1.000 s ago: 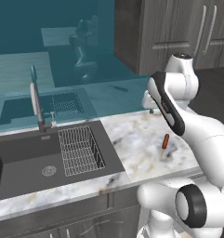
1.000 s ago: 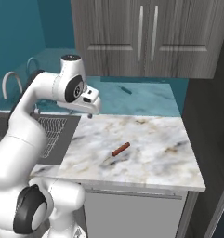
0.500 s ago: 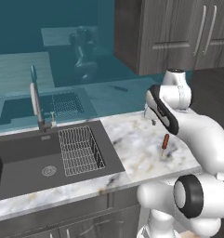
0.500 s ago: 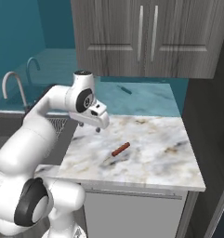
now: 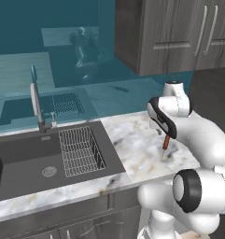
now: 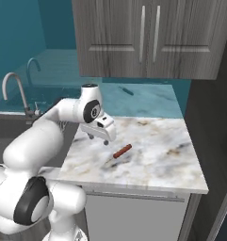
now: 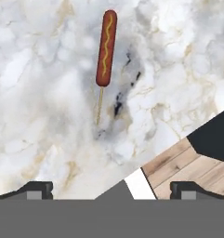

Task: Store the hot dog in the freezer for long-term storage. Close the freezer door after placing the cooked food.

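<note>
In the left base view, the white arm rises from the lower right and bends over the marble counter [image 5: 132,149], and its hand partly covers the hot dog [image 5: 166,141], of which a short reddish piece shows on the counter near the front right. A dark sink [image 5: 25,154] is set into the counter to the left, with a wire rack [image 5: 81,150] in its right part and a faucet [image 5: 37,105] behind it. Dark wood-grain cabinets [image 5: 179,32] hang above. In the right base view, the gripper [image 6: 100,137] hangs above the counter with its fingers pointing down; it stands just to the left of the hot dog [image 6: 122,151] and apart from it. The hot dog lies flat on the marble, roughly in the middle of the counter, with nothing else beside it. In the hand view, the two dark fingertips [image 7: 36,189] stand wide apart at the bottom corners, so the jaws are fully spread and hold nothing. The hot dog [image 7: 106,48] lies near the top centre, almost upright in this view, with a wavy yellow line along it and a thin stick [image 7: 100,106] projecting from its lower end. At the lower right, the counter edge gives way to a wooden floor [image 7: 187,169].
</note>
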Controlling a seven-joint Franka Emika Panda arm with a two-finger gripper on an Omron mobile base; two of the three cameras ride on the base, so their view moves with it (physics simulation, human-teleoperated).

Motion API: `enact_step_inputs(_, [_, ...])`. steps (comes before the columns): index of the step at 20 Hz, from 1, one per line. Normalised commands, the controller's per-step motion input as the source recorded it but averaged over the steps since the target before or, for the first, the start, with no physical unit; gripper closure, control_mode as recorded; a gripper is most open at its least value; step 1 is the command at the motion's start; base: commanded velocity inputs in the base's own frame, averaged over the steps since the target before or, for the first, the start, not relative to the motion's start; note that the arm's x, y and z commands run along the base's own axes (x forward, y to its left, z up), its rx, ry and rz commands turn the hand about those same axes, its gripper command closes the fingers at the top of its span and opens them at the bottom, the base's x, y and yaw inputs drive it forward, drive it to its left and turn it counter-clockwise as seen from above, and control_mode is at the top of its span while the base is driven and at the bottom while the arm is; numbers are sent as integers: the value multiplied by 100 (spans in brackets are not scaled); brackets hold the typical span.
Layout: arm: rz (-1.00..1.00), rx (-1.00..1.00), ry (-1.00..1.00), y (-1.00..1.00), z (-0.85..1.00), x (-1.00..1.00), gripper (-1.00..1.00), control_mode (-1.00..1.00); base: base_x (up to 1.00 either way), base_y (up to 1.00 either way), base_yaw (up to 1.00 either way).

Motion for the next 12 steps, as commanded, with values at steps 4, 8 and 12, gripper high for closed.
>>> enact_step_inputs(4, [-10, 0, 12, -35, -38, 8, -100, -100, 0, 0, 0])
enact_step_inputs(8, [-8, 0, 8, -29, -36, 14, -100, -100, 0, 0, 0])
enact_step_inputs(12, [-8, 0, 5, -18, -29, 13, -100, -100, 0, 0, 0])
